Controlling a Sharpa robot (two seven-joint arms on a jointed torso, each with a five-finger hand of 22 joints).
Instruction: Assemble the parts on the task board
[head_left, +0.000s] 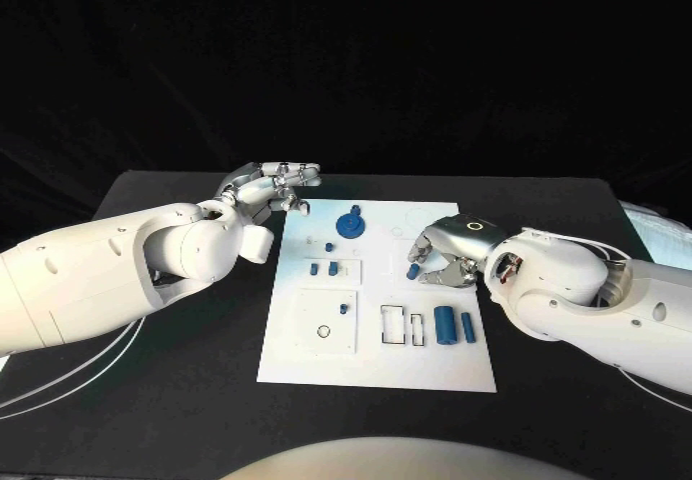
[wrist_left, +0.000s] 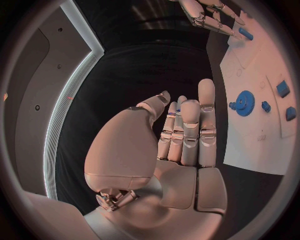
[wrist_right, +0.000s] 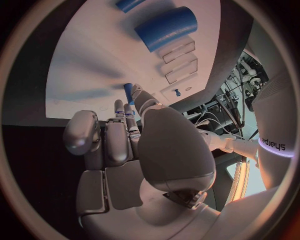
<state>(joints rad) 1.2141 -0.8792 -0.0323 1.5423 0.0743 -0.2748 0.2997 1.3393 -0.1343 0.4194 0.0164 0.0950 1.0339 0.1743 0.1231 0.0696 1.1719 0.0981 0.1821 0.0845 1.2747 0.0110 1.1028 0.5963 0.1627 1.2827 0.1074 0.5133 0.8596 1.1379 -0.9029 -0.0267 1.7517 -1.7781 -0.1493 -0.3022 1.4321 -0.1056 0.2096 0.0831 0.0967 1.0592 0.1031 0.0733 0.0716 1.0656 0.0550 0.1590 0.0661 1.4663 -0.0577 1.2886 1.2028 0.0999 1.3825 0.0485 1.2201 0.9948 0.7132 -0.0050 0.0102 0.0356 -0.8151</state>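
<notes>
Bare black table (head_left: 173, 400) flanks the task board (head_left: 378, 365); blue cylinders (head_left: 446, 324) crowd its right edge.

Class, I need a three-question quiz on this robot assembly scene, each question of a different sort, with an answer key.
1. True or false: the left hand rests on the blue gear.
2. Which hand holds a small blue piece over the white board? A) left B) right C) neither
3. Fill in: the two blue cylinders lie near the board's ____ edge, toward the robot.

Key
1. False: the hand is beside the board, off the gear, holding nothing.
2. B: the right hand pinches it.
3. Right.
</notes>
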